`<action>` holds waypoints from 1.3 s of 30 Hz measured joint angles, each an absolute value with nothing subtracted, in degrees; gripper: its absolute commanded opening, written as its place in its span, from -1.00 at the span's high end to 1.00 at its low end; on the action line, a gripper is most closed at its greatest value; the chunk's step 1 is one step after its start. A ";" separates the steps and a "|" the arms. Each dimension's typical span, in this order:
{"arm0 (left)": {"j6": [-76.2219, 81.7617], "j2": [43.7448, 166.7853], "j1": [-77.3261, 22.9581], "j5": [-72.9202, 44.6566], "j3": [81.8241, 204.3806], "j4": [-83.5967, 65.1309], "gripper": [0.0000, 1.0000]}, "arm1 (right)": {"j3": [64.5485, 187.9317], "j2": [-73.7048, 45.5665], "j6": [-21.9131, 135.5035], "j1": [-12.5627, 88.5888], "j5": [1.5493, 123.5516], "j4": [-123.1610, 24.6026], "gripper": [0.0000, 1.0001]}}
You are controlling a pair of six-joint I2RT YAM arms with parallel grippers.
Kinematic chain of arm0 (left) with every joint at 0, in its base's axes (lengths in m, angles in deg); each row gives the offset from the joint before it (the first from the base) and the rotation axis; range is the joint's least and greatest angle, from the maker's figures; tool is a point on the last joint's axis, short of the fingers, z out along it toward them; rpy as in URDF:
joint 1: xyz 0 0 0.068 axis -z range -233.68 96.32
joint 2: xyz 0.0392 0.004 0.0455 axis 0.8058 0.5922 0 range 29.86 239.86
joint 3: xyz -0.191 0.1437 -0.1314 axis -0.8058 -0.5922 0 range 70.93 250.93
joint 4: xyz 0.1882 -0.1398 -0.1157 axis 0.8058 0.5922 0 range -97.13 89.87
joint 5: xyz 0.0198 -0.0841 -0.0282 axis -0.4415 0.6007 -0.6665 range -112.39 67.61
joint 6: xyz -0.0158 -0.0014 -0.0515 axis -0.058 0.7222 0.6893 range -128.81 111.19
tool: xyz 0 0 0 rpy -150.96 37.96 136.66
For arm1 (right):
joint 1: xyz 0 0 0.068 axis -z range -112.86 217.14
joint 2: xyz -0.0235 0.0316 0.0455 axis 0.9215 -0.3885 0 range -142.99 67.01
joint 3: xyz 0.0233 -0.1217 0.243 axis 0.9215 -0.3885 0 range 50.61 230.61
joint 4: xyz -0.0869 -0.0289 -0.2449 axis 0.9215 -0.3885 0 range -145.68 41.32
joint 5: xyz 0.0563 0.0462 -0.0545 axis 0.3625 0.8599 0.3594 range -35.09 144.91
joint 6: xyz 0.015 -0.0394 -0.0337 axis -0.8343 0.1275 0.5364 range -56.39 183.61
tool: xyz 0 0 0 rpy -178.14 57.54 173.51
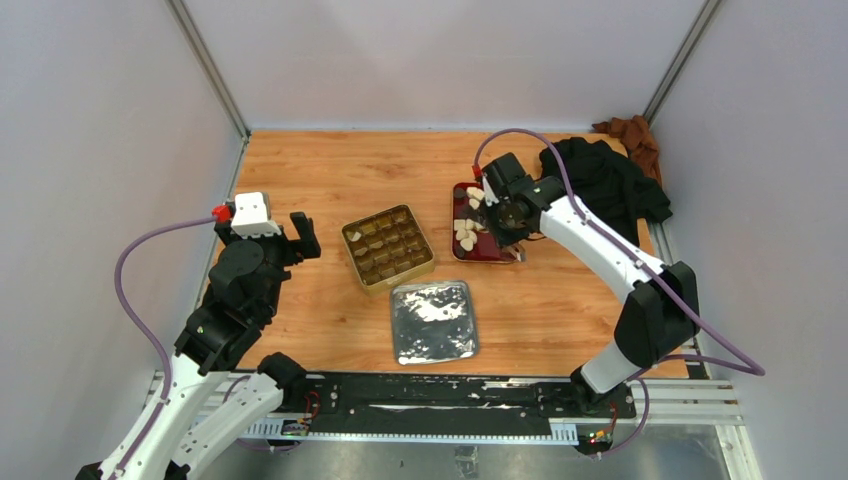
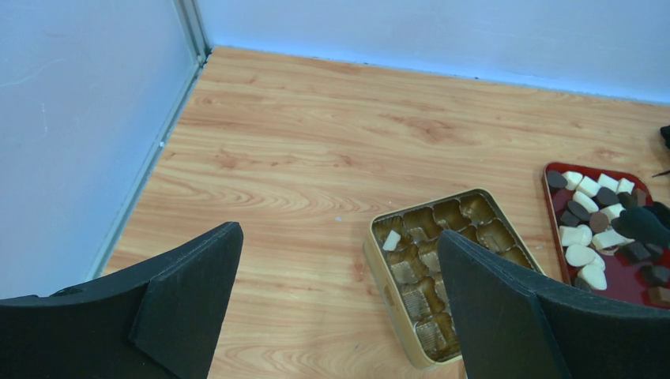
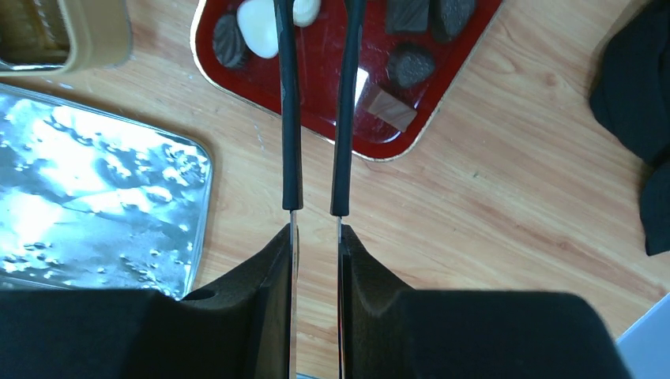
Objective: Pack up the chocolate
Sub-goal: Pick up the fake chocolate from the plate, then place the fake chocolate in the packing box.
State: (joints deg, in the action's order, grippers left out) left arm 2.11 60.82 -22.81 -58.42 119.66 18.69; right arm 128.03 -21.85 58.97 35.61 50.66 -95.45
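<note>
Chocolate [image 2: 581, 255]: cream-white and dark brown, mixed.
Red tray [image 3: 466, 55]: glossy dark red, thin gold rim.
Tin [image 2: 385, 286]: gold walls, brown grid of compartments inside.
Silver tray [image 1: 433, 320]: crinkled, mirror-like sheen.
Table [image 2: 332, 142]: orange-tan wood grain, wavy darker streaks.
Black cloth [image 1: 600, 180]: plain.
Second cloth [image 1: 632, 135]: rust brown.
Walls [image 1: 430, 60]: pale grey-lilac.

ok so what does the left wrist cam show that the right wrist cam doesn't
Only the left wrist view: the left hand, open, and one white piece in a cell of the gold tin. Only the right wrist view: the silver foil tray, the black cloth and the right hand with its thin prongs set close together. Both: the red tray of white and dark chocolate, the tin and the wooden table.
</note>
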 measured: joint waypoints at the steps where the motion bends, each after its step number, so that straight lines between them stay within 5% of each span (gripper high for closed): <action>1: 2.13 60.82 -22.81 -58.42 119.66 18.69 -1.00 | 128.47 -21.85 58.97 35.35 50.70 -95.45 0.67; 39: 2.13 60.43 -22.81 -58.49 119.66 18.67 -1.00 | 155.07 -42.15 59.38 17.95 52.84 -96.34 0.67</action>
State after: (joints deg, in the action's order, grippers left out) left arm 2.13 60.43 -22.81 -58.49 119.66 18.67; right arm 155.07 -42.15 59.38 17.95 52.84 -96.34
